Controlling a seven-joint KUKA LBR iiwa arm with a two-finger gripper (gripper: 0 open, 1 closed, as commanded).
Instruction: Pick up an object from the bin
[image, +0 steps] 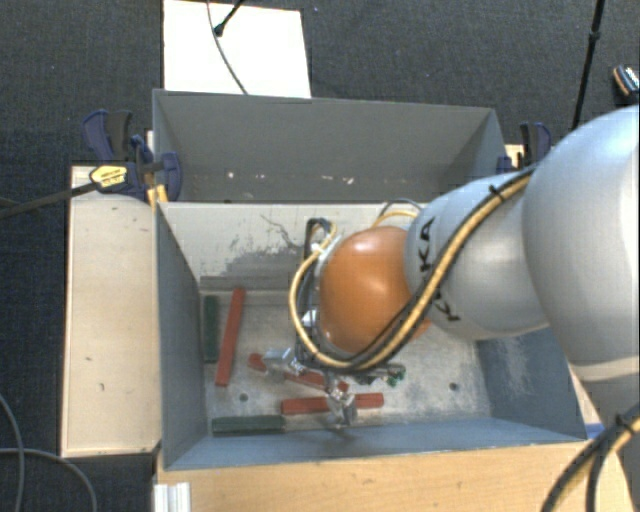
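The gripper (340, 413) sat low over a red bar (300, 406) by the bin's (180, 350) near wall, seemingly at the grasp. Whether it was open or clenched could not be told. Next, it probably needed to close squarely and lift.

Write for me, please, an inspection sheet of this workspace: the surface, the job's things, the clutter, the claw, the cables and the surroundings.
Surface: grey metal bin, floor scratched and speckled.
Job's things: short red stick lying flat near the front wall, just under the claw; red piece to its upper left.
Clutter: long red stick next to the left green stick by the left wall; front green stick lying along the front wall.
Grippers: claw low in the bin, at the short red stick; grip cannot be judged.
Cables: black and yellow cables run along the arm and loop around the orange cover.
Surroundings: dark carpet around the bin.
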